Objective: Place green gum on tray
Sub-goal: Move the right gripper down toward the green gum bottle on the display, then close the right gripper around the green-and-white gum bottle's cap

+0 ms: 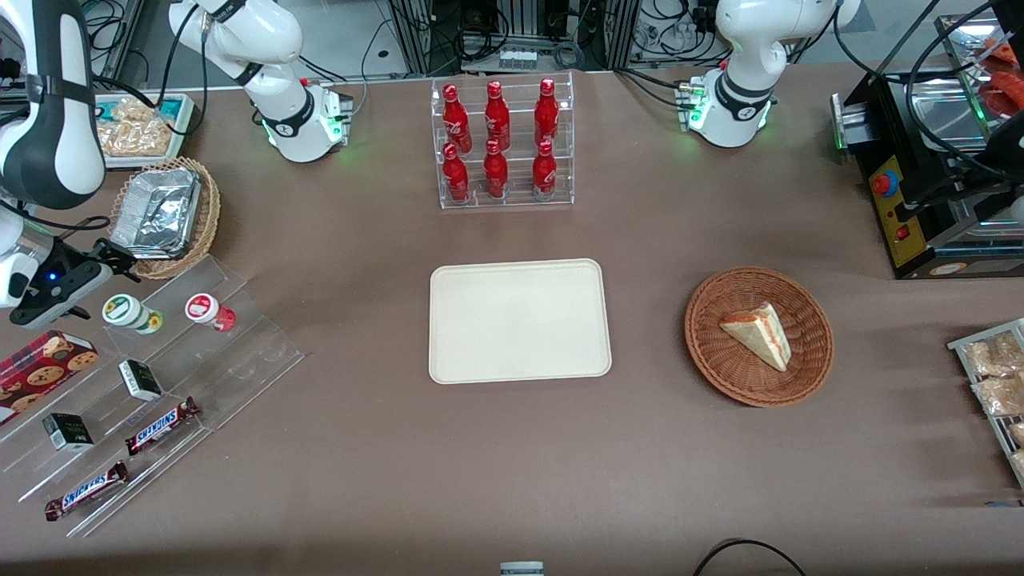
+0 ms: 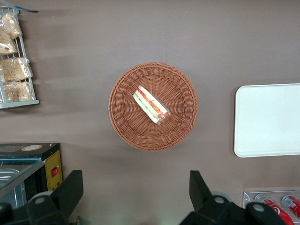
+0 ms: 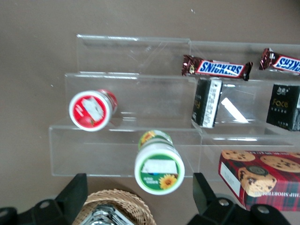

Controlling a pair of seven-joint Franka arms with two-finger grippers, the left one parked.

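Taking the large flat cream-beige rectangular tray (image 1: 520, 320) as the dial's centre in the front view:

- Covering the bench (image 1: 560, 464): a dull brown cloth, faintly creased.
- At nine o'clock, toward the working arm's end: a clear acrylic stepped stand (image 1: 240, 352).
- On its upper step, tilted with the lid up: the small white green gum bottle with green-rimmed lid (image 1: 130, 313), well apart from the tray.
- Just beside it, on the next step: a similar red-lidded gum bottle (image 1: 210, 311).
- On the lower steps: two small black boxes (image 1: 140, 379) and two brown Snickers bars (image 1: 160, 425).
- Hanging at ten o'clock of the green gum, just above it: the black pincer (image 1: 100, 284), fingers spread wide apart, gripping nothing.
- In the right wrist view: green gum (image 3: 158, 164) between those spread fingers (image 3: 75, 194), untouched.
- At twelve o'clock: a clear tiered rack of red bottles (image 1: 502, 144).
- At three o'clock: a round brown wicker basket (image 1: 704, 320) holding a wedge sandwich (image 1: 756, 332).
- Along the room's edge, at the bench's twelve o'clock rim: cables and metal framing.
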